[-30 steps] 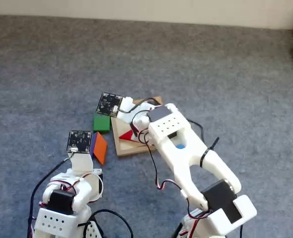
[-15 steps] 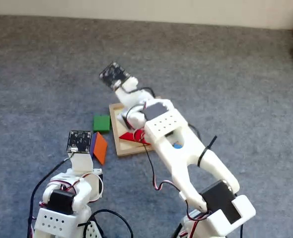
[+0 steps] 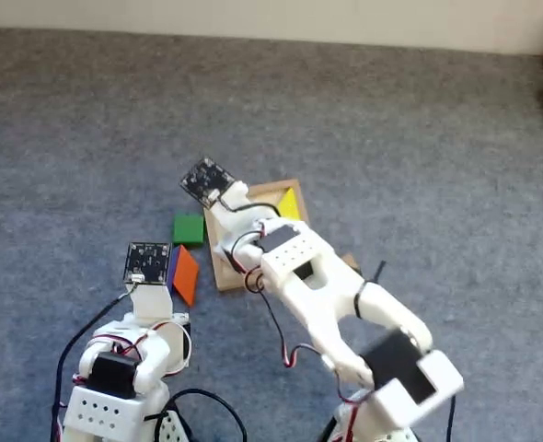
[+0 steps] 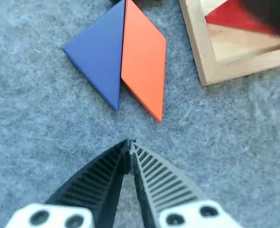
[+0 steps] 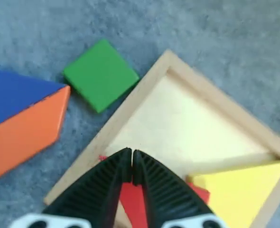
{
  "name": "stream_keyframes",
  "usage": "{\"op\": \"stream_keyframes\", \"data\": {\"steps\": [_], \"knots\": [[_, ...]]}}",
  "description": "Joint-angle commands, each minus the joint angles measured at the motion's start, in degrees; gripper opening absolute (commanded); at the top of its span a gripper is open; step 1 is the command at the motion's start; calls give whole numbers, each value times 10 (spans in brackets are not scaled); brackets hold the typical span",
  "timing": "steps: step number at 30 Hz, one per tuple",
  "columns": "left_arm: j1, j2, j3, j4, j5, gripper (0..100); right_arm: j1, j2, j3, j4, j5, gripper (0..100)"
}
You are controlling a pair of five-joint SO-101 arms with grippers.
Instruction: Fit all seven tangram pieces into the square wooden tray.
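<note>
Right gripper [image 5: 131, 154] jaws together, over tray [image 5: 129, 100], tips above red piece [image 5: 132, 202]. Left gripper [image 4: 130, 145] pinched closed, empty, near orange [image 4: 142, 57] and blue [image 4: 99, 52] pieces.

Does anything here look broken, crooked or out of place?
Nothing looks damaged. The green square, blue triangle and orange piece lie on the carpet outside the wooden tray, simply not fitted yet.

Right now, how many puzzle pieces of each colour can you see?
blue piece: 1
orange piece: 1
green piece: 1
red piece: 1
yellow piece: 1
Total: 5 in sight; more may lie hidden in the tray.
</note>
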Motion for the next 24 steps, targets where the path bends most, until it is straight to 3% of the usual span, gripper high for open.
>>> {"op": "stream_keyframes", "data": {"steps": [1,12,18,24], "knots": [[-5,-24,12,3,-1,7,-3,25,-3,-7,-5,15],[-5,-24,12,3,-1,7,0,-80,3,59,-5,15],[-5,-24,12,3,-1,7,55,-174,3,107,-9,15],[-5,-24,12,3,-1,7,101,-149,3,116,-4,15]]}}
